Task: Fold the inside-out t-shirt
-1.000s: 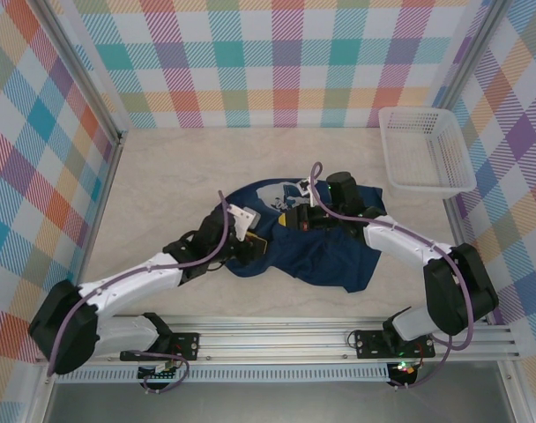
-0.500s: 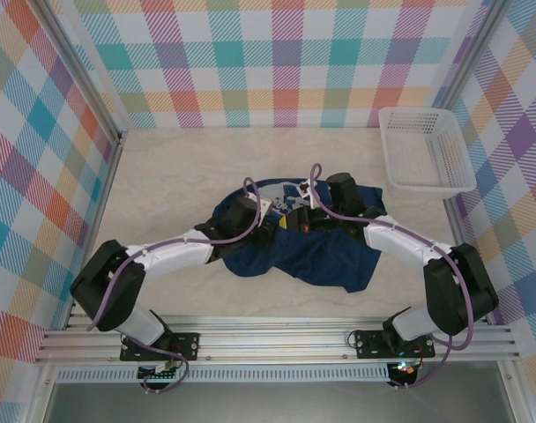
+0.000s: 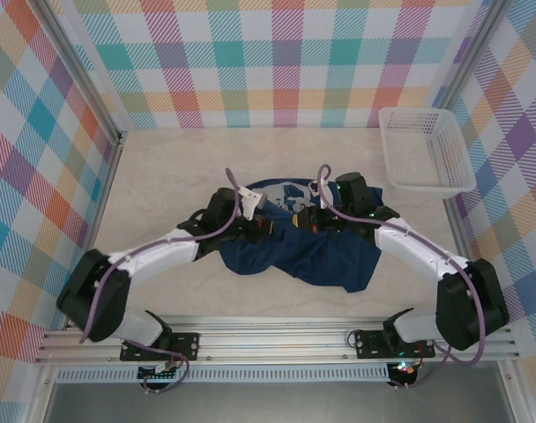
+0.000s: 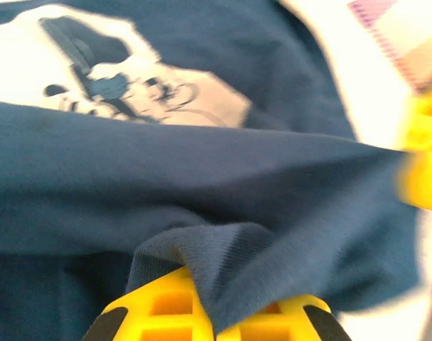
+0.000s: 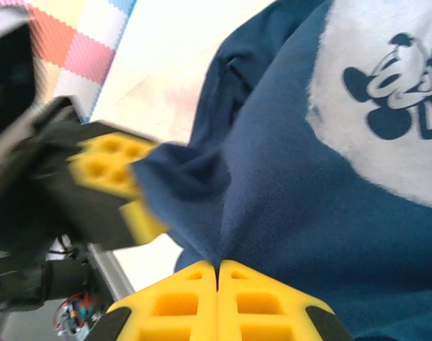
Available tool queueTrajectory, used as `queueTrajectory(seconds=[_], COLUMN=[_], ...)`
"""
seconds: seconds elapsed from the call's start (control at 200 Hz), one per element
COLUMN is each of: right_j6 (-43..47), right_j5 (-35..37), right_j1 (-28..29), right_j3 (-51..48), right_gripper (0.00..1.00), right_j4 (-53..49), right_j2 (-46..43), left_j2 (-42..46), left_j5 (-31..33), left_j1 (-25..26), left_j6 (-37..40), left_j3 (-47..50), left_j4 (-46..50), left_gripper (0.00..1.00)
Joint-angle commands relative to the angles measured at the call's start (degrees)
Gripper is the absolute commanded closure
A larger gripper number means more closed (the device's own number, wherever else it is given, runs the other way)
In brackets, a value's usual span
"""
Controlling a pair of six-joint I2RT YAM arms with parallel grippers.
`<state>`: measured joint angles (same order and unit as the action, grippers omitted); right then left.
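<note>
Top external view: the navy t-shirt [image 3: 316, 256] is lying crumpled on the table [image 3: 171, 167], near the middle and somewhat toward the near edge, with both arms reaching in over it. The left gripper [image 3: 266, 226] is coming at it from the left and the right gripper [image 3: 303, 220] from the right. The two are sitting just beside each other at the shirt's far part, where a pale print [image 3: 286, 189] is showing. A white basket [image 3: 424, 154] is standing in the far right corner, right beside the shirt.

In the left wrist view, the left gripper [image 4: 214, 312] is clamping a fold of navy cloth. The fabric is bulging up between its yellow pads [image 4: 159, 309] and draping over them. Beyond it, the shirt is stretching across in a long ridge, with the print lying flat behind. A blurred yellow finger of the right gripper is showing at the right edge.

In the right wrist view, the right gripper [image 5: 217, 288] is pressing its yellow pads [image 5: 177, 298] together, and the cloth is gathering into the seam between their tips, creases fanning out from there. The left gripper, blurred, is biting a bunched edge of the shirt close by. The print, a cartoon mouse, is lying at the upper right.
</note>
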<state>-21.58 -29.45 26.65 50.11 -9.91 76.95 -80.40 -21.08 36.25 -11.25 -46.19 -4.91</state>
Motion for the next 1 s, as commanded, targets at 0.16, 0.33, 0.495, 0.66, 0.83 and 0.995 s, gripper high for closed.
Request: queueTrajectory(seconds=[0.16,0.33,0.495,0.66,0.83,0.995], right_j6=[4.5,12.3,21.1,24.8,24.8,24.5], right_j5=[15.5,20.9,20.1,25.2,28.9,27.8], right_j1=[2.4,8.1,15.7,19.4,19.5,19.1], right_j3=[3.4,-1.0,-6.8,-9.5,-7.8,-5.4], right_gripper=[0.77,0.58,0.47,0.39,0.44,0.8], right_j4=[-6.9,-4.7,2.9,7.2,12.1,11.9], right_j2=[-2.4,-8.6,-11.6,-8.4,-2.5,-0.7], left_j2=[11.6,12.4,12.4,12.9,13.7,14.4], left_j5=[-12.1,-10.7,-10.5,-10.4,-10.2,-8.7], left_j1=[-0.7,-1.7,-2.3,-2.8,-2.9,-3.1], left_j6=[-8.7,-10.8,-10.8,-10.5,-10.0,-9.5], left_j3=[3.8,1.7,0.7,0.5,1.1,1.7], left_j4=[-0.1,3.0,3.8,4.6,5.0,5.6], left_gripper=[1.0,1.0,1.0,1.0,1.0,1.0])
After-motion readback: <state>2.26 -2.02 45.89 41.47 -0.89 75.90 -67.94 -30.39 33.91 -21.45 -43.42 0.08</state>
